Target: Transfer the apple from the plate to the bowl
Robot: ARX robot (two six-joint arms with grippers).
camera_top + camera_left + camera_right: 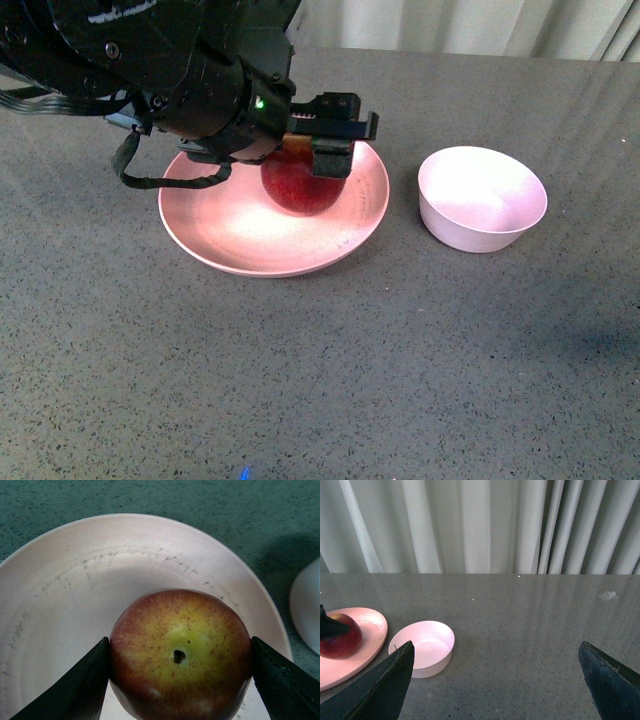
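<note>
1. Glossy dark red round apple point(300, 188): lay within the wide, shallow salmon-pink plate point(240, 252), towards its far side.
2. Left gripper point(318, 150): was clamped on the apple's two sides.
3. Small, deep pale pink bowl point(470, 232): stood right of the plate, apart from it.
4. Right gripper point(496, 647): jaws were spread wide, holding nothing.

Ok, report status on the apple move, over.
Left gripper shut on apple, over the plate. Right gripper open, empty. Bowl empty, nothing between it and the plate.

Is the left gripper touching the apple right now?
Touching. In the left wrist view, both fingers of the left gripper press flush against the apple, no gap either side.
</note>
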